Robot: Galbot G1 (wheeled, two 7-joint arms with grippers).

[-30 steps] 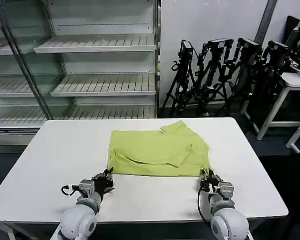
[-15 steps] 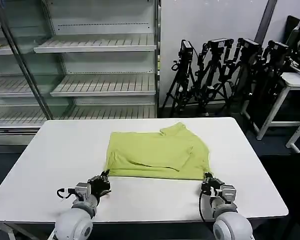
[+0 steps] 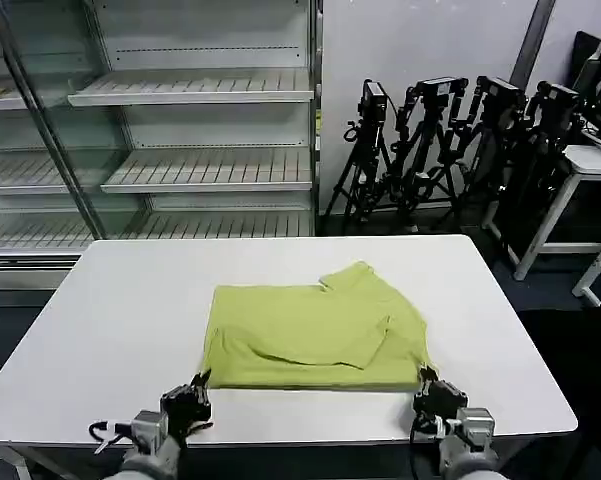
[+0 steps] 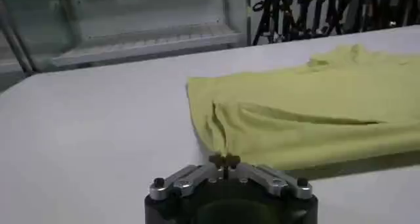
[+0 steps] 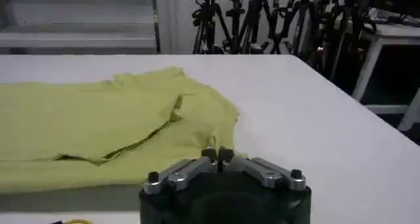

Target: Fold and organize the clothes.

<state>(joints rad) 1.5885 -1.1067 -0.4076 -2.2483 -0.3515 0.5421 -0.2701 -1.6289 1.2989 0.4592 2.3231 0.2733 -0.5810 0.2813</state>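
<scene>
At the counter's [image 3: 110,300] near edge, you are pinching the T-shirt's [image 3: 310,325] two front corners, left gripper [image 3: 188,402] and right gripper [image 3: 432,392] both closed on cloth, probably keeping the hem taut for folding.

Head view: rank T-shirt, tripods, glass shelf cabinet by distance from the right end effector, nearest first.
From the right end effector, pinching the shirt's near corner:
1. T-shirt, on the table, touching it.
2. Tripods, on the floor beyond the table, right side.
3. Glass shelf cabinet, back left.
</scene>
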